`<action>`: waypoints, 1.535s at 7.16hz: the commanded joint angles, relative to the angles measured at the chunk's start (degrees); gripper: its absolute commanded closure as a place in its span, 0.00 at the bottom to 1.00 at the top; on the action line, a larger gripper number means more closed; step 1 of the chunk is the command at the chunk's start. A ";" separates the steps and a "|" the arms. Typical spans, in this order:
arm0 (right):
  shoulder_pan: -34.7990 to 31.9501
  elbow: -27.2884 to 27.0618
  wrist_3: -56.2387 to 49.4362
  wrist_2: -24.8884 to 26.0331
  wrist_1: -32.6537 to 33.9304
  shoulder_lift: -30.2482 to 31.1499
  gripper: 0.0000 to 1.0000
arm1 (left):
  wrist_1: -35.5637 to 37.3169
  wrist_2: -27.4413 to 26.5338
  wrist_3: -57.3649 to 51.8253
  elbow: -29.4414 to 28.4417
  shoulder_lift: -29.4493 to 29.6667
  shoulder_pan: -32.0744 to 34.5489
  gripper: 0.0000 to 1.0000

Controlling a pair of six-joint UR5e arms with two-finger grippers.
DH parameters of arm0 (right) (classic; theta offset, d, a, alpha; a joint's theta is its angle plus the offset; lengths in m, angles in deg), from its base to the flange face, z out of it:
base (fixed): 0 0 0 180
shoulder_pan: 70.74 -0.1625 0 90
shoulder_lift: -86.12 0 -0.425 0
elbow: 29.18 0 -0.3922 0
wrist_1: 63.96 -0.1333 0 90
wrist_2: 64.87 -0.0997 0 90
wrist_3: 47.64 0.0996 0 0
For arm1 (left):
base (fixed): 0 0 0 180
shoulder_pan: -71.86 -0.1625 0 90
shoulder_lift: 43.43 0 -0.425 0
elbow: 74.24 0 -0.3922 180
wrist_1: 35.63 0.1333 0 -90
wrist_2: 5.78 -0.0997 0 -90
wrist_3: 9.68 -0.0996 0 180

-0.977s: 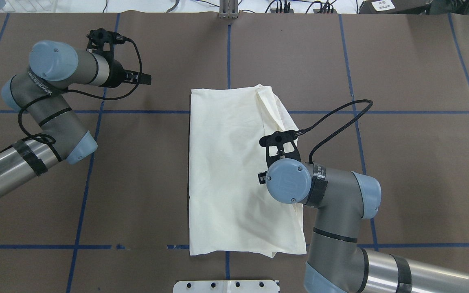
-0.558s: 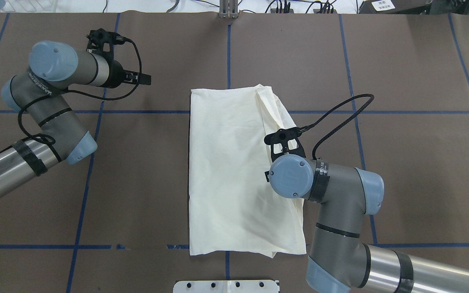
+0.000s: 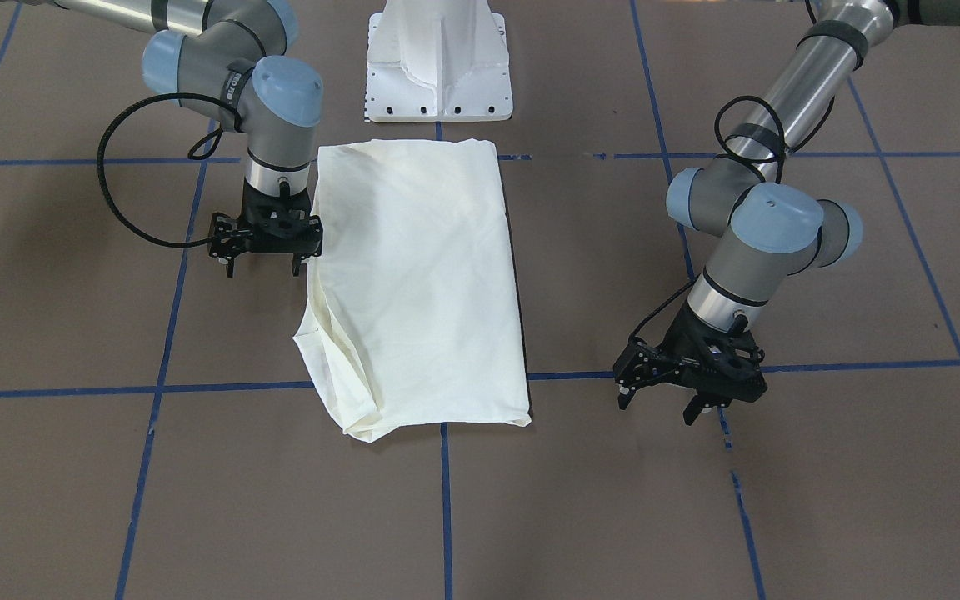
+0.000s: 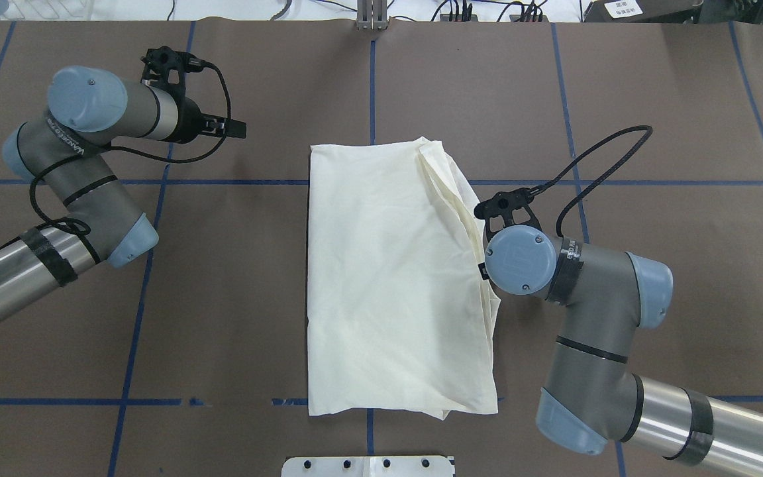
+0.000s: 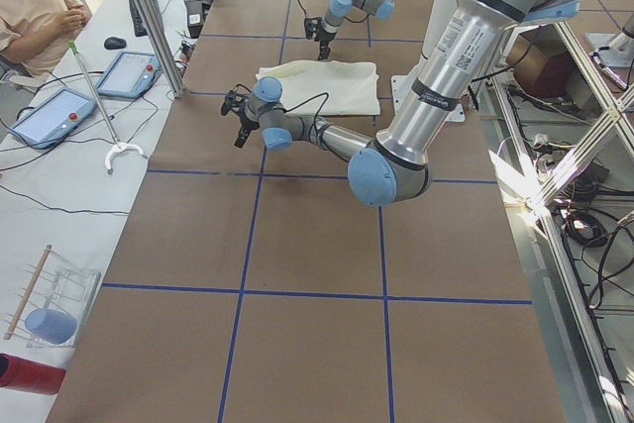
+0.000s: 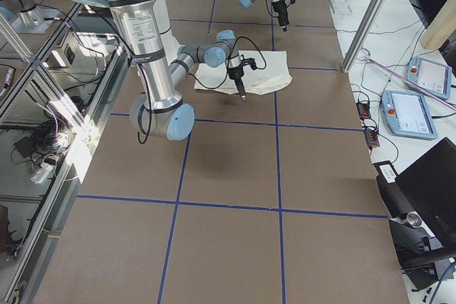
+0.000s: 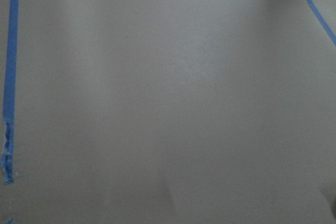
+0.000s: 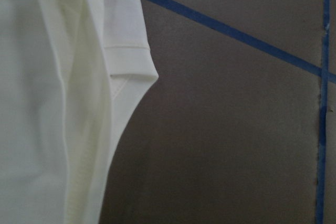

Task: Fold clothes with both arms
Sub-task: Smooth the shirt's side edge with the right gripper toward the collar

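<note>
Jaws of the right gripper (image 3: 263, 270) stand apart and hold nothing. It points down at a tilt just beside the loose, layered edge of the long-sleeved T-shirt (image 4: 388, 285), one finger close against the cloth, though contact cannot be confirmed. That spot would suit a fresh pinch on the ragged side, where the layers splay out and need tidying. Its wrist camera looks down on a sleeve cuff (image 8: 128, 61) poking from under the top layer onto the brown table (image 8: 236, 145). The shirt lies mid-table as a long rectangle, plain side up and print hidden, its opposite edge straight and neat. Well apart on that side, the left gripper (image 3: 655, 412) hangs open and empty over bare table, seemingly parked clear so the cloth lies undisturbed. A crosswise fold is probably yet to be made.
</note>
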 commanded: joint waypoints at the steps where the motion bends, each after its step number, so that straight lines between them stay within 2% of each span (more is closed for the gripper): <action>1: -1.97 -2.47 -0.30 -1.68 -0.38 0.43 0.00 | 0.00 0.00 0.00 0.02 -0.09 0.00 0.00; 4: -2.60 -0.40 1.89 -3.10 -0.47 -7.72 0.00 | 0.00 0.09 0.18 0.10 0.00 0.00 0.00; 6: -2.51 9.33 1.29 -2.66 -1.17 -13.87 0.00 | -0.09 0.18 0.09 0.02 0.00 -0.18 0.00; 8: -2.51 14.10 0.85 -1.62 -4.15 -13.90 0.00 | -0.09 0.18 0.00 0.02 0.00 -0.26 0.00; 11: -3.03 15.18 -2.05 -0.55 -4.16 -13.90 0.00 | -0.17 0.18 0.00 -0.07 -0.09 -0.26 0.00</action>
